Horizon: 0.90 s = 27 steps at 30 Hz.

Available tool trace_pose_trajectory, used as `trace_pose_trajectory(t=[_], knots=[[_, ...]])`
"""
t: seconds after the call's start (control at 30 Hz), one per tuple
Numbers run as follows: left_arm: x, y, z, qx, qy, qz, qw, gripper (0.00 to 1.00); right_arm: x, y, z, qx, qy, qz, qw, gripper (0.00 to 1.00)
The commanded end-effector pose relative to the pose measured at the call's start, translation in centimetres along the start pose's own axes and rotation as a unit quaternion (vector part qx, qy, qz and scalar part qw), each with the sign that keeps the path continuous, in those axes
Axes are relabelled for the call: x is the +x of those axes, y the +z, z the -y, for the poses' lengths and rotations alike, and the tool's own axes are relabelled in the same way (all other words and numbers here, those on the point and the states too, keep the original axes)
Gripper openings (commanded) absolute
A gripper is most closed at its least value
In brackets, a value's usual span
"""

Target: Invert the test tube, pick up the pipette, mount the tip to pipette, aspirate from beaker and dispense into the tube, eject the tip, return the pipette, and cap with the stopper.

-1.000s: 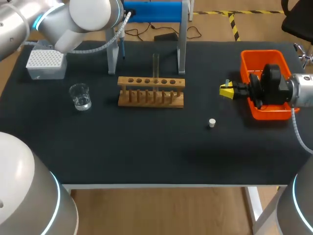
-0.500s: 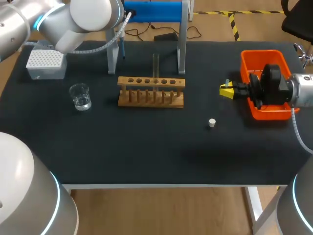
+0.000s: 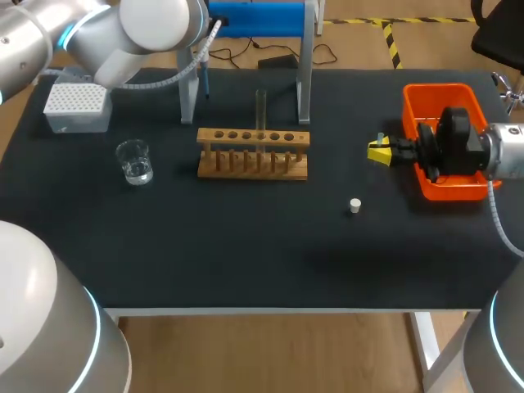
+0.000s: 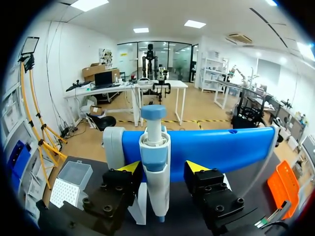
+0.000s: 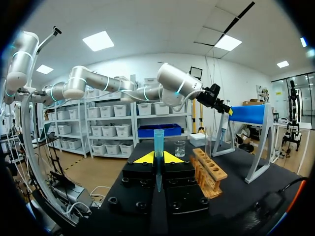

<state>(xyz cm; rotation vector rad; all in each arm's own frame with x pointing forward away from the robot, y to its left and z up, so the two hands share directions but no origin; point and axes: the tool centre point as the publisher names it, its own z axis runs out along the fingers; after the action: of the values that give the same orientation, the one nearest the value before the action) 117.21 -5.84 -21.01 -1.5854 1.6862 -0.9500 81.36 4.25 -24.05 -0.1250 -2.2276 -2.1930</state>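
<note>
The head camera looks steeply down from behind on the whole table (image 3: 246,254), while the wrist cameras look out low over it, the left close up against the blue pipette stand (image 4: 221,145), the right from afar across the test tube rack (image 5: 209,172) toward that same stand.

The left gripper (image 4: 163,168) has bright yellow tips on black finger blocks. Between them the pipette (image 4: 154,162) is white with a blue plunger and collar, and the stand's bar (image 4: 221,147) ahead is saturated blue. Off to this gripper's side, the tip box (image 4: 66,186) is white with a fine dotted grid.

The right gripper (image 5: 157,158) is the same yellow on black, and the pipette tip (image 5: 158,137) in it is translucent pale blue. Ahead of it the rack (image 5: 210,172) is light tan wood and the beaker (image 5: 180,148) is colourless glass. Beside the right gripper the bin (image 3: 438,88) is vivid orange, and the stopper (image 3: 354,205) is off-white on the matte black table (image 3: 246,237).
</note>
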Motion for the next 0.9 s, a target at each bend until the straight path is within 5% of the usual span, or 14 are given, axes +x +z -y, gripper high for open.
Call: trace_pose_trajectory(t=[0.03,0.67,0.73,0.8,0.9], knots=[[0.21,0.10,0.11,-0.003,0.000,0.001,1.000,0.50,0.08,0.02,0.03,0.000,0.000,0.001,1.000,0.00],[0.06,0.38,-0.29,-0.009,-0.005,0.002,1.000,0.48,0.08,0.02,0.03,0.000,0.000,0.001,1.000,0.00],[0.00,0.40,-0.32,-0.009,-0.006,0.003,1.000,0.30,0.08,0.02,0.03,0.000,0.000,0.001,1.000,0.00],[-0.08,0.44,-0.33,-0.009,-0.007,0.003,1.000,0.01,0.08,0.02,0.03,0.000,0.000,0.001,1.000,0.00],[-0.10,0.45,-0.33,-0.009,-0.008,0.004,1.000,0.00,0.08,0.02,0.03,0.000,0.000,0.001,1.000,0.00]])
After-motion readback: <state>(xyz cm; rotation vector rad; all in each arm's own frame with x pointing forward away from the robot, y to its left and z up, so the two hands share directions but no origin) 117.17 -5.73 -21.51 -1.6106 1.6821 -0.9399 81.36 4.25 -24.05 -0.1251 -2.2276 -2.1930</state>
